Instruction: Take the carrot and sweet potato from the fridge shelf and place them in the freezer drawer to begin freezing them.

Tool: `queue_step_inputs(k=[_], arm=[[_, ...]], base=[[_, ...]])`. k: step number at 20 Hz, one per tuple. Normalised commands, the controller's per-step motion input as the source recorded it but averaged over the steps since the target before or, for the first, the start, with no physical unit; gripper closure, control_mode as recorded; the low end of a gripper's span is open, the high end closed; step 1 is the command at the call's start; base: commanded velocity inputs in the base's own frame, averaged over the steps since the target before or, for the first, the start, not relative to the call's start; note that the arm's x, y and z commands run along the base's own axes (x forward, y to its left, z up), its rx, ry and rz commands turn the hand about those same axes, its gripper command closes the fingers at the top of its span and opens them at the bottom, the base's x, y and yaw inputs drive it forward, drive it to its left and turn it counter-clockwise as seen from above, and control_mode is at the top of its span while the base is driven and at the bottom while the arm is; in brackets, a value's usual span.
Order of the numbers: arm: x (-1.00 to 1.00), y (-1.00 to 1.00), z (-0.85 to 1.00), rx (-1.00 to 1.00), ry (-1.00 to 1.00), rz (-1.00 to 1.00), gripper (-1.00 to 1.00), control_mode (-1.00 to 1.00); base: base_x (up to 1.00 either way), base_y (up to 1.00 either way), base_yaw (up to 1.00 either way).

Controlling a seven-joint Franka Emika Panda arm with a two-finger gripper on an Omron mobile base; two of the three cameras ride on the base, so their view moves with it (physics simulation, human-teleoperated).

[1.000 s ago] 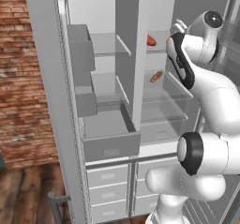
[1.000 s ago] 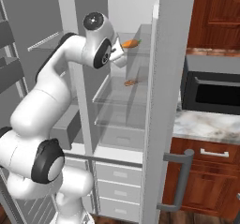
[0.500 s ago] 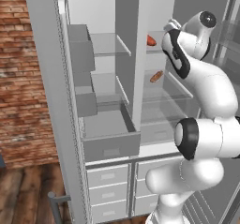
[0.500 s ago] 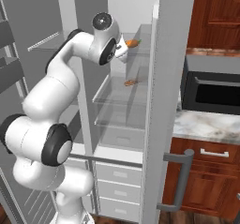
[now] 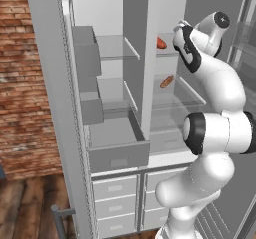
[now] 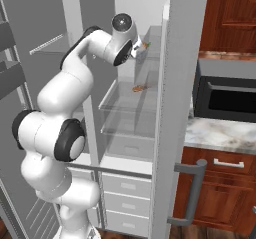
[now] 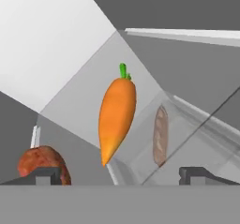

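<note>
Over the last second the arm has been swung deeper into the fridge. The pincer point(image 7: 120, 174) is held apart, empty, aimed at the carrot point(image 7: 116, 119) lying on the fridge shelf point(image 7: 79, 110), the sweet potato point(image 7: 40, 163) beside it. Grasping is judged next.

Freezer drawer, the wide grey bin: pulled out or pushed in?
Pulled out: the wide grey box-like freezer drawer juts forward, nothing visible inside.
</note>
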Motion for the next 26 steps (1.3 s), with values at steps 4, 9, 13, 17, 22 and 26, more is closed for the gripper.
queue_step_inputs(k=[4, 9, 13, 17, 22, 26], arm=[[0.39, -0.03, 0.0, -0.06, 0.04, 0.0, -1.0, -1.0], [0.46, 0.0, 0.0, -0.11, 0.08, 0.0, -1.0, -1.0], [0.42, -0.06, 0.0, -0.1, 0.01, 0.0, -1.0, -1.0], [0.53, -0.04, 0.0, -0.05, 0.0, 0.0, -1.0, -1.0], [0.51, -0.05, -0.04, -0.02, 0.0, 0.0, -1.0, -1.0], [0.05, -0.11, -0.19, 0.0, 0.01, 0.0, -1.0, -1.0]], base=[[0.0, 0.0, 0.0], [0.0, 0.0, 0.0], [0.0, 0.0, 0.0], [0.0, 0.0, 0.0], [0.0, 0.0, 0.0], [0.0, 0.0, 0.0]])
